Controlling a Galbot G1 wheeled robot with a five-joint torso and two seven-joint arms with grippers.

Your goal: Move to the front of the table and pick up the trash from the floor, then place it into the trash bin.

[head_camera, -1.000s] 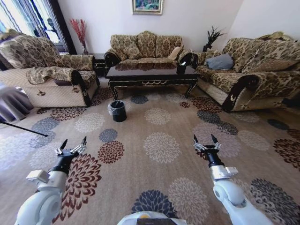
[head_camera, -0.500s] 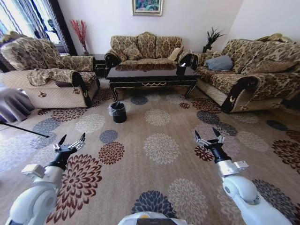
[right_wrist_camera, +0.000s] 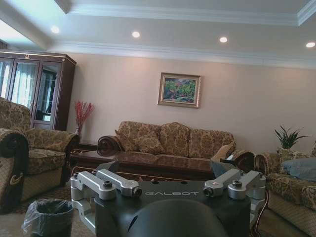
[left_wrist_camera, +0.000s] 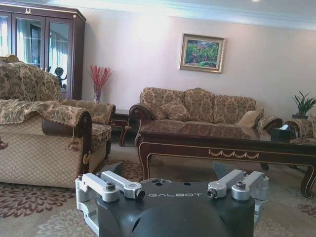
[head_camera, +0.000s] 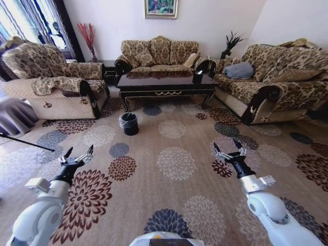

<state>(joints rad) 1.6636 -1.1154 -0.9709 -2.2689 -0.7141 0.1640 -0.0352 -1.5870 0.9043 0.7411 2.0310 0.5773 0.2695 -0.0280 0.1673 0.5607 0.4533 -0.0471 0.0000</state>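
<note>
The table (head_camera: 166, 82), long and low in glossy dark wood with gold trim, stands ahead between the sofas, across a stretch of carpet. It is also in the left wrist view (left_wrist_camera: 222, 145) and the right wrist view (right_wrist_camera: 148, 170). The trash bin (head_camera: 129, 123), small, round and black with a bag liner, sits on the carpet off the table's front left corner and appears again in the right wrist view (right_wrist_camera: 47, 217). The trash is out of view. My left gripper (head_camera: 80, 150) and right gripper (head_camera: 226, 145) hang open and empty above the carpet, well short of the bin.
A patterned armchair (head_camera: 56, 87) stands at the left, a sofa (head_camera: 159, 51) behind the table and another sofa (head_camera: 277, 82) at the right. A black tissue box (head_camera: 198, 77) sits on the table's right end. Flowered carpet (head_camera: 174, 159) lies open between me and the table.
The whole view has barely shifted, so the camera has hardly moved. Both arms sit a bit wider apart, with the grippers still open.
</note>
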